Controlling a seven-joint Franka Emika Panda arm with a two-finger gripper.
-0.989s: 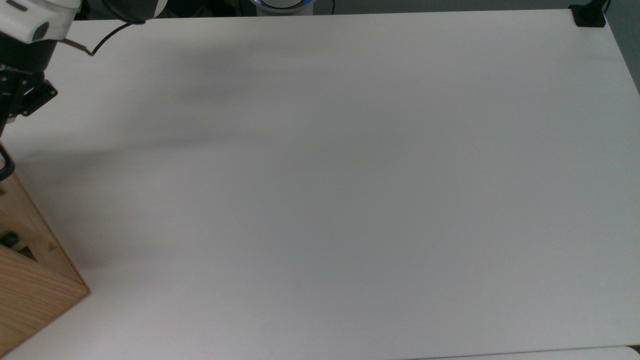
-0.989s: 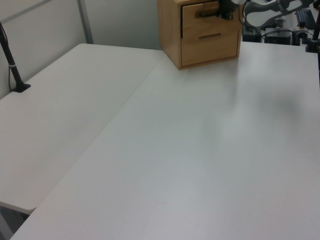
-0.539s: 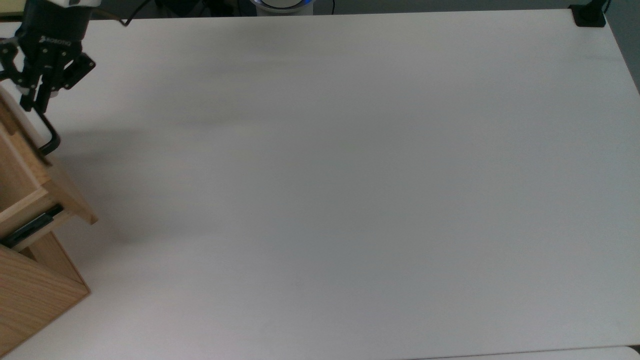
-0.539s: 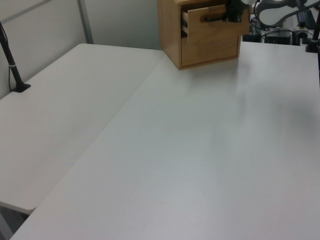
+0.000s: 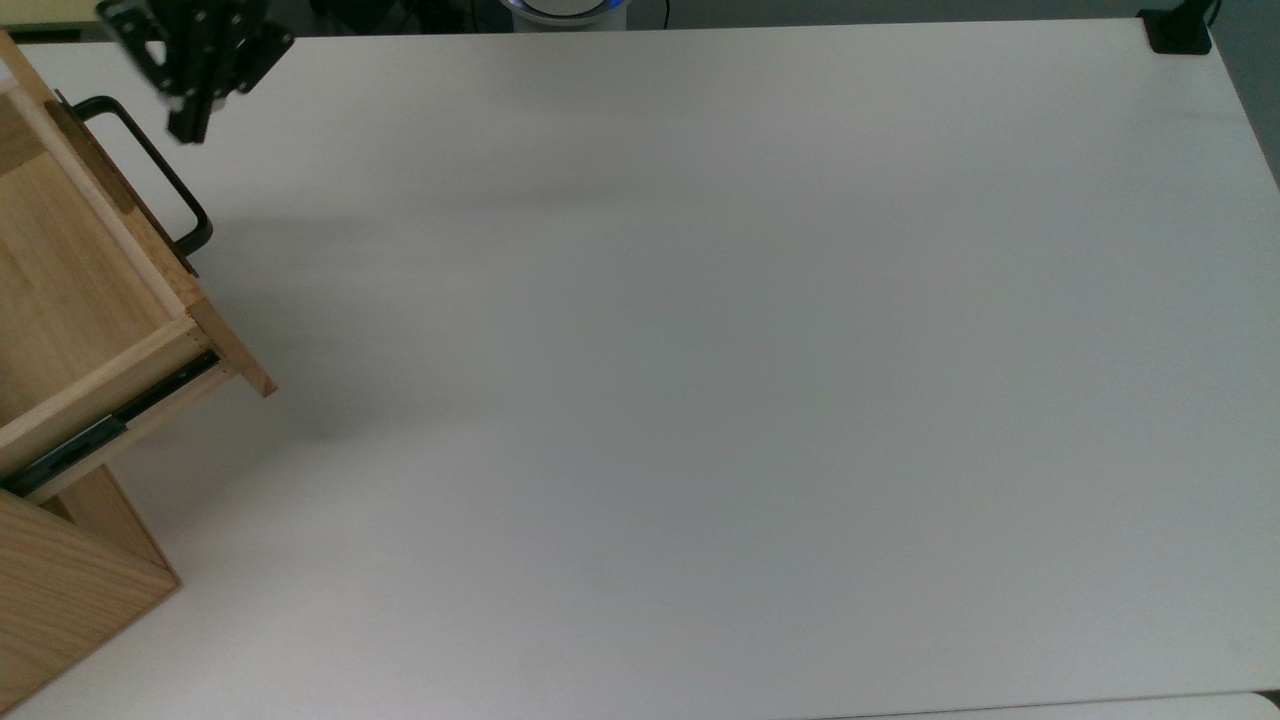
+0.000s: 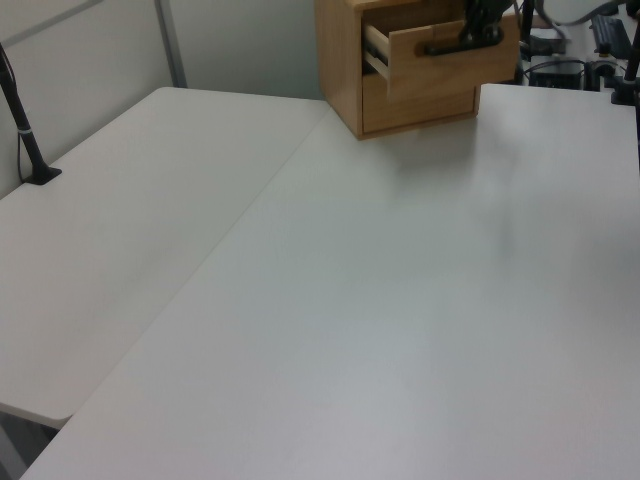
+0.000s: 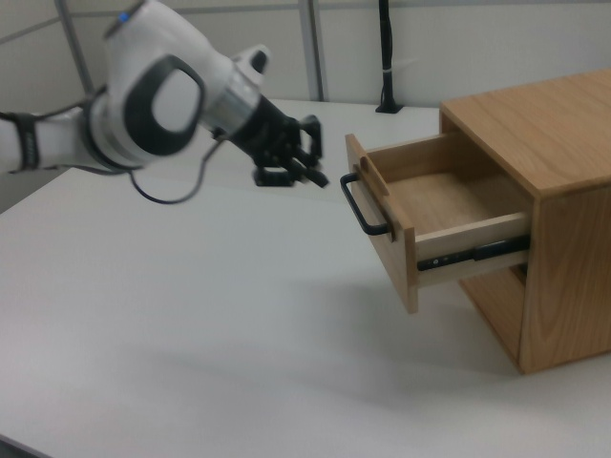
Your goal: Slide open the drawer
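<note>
Gripper (image 7: pixel 315 176) up off the white table (image 5: pixel 700 350), holding nothing; fingers are nearly together. Drawer (image 7: pixel 434 224) pulled out of the wooden cabinet (image 7: pixel 554 191), black handle (image 7: pixel 363 205) near the gripper, not touching.

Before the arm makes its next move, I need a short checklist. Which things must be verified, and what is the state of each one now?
1. Drawer slid out of the cabinet: ok, its inside is exposed.
2. Gripper off the handle: ok, a gap shows in the right view.
3. Side rail extended and straight: ok.
4. Drawer at full travel: cannot tell.
5. Table free for retreat: ok.
6. Fingers open or shut: nearly shut.
</note>
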